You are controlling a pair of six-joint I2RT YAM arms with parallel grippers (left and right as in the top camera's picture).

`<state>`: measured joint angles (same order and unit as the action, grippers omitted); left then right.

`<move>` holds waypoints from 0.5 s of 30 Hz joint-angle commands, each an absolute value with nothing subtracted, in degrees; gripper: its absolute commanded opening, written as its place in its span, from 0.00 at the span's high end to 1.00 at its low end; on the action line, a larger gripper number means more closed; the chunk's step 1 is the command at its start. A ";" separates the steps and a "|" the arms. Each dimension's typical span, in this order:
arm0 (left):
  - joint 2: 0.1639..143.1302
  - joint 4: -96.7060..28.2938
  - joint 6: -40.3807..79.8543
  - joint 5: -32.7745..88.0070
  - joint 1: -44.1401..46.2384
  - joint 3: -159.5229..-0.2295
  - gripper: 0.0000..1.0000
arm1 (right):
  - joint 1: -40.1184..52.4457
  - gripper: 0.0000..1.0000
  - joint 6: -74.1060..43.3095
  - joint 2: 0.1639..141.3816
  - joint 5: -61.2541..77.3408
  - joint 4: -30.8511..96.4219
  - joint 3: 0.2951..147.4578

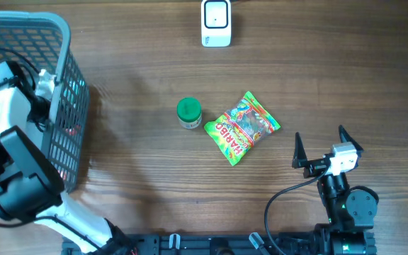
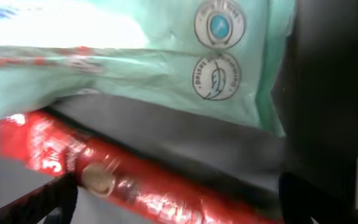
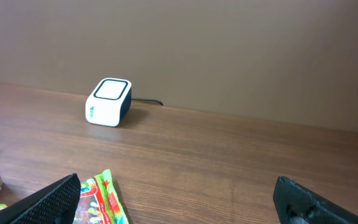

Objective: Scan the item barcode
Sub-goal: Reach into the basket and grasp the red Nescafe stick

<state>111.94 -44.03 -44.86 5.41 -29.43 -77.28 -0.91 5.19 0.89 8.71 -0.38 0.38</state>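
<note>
Grey plastic basket (image 1: 66, 42) on the left holds the left gripper (image 2: 179, 196), jaws spread wide over a red packet (image 2: 135, 186) and pale green pouch (image 2: 166, 56). Right gripper (image 1: 319, 138) rests released near the colourful gummy bag (image 1: 241, 127), with the white box scanner (image 1: 216, 23) well beyond.

A grey plastic basket (image 1: 73, 92) stands at the left edge of the brown wooden table (image 1: 140, 184)

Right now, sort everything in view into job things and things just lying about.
Job: barcode scanner, Haribo bag, green-lidded jar, grey basket, red 3-in-1 sachet.
Lying about: mint-green pack, seemingly inside the basket.
</note>
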 commanded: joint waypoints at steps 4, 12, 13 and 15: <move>119.57 -47.11 -49.30 6.17 -29.80 -77.58 0.96 | -0.64 0.00 4.38 0.58 8.29 -0.56 0.30; 112.22 -47.18 -43.83 6.20 -29.76 -83.33 0.96 | -0.64 0.00 4.38 0.58 8.29 -0.56 0.30; 110.06 -47.18 -42.39 6.20 -29.74 -84.95 0.96 | -0.64 0.00 4.38 0.58 8.29 -0.56 0.30; 105.82 -47.16 -40.36 6.24 -29.74 -86.87 0.96 | -0.64 0.00 4.40 0.58 8.29 -0.56 0.30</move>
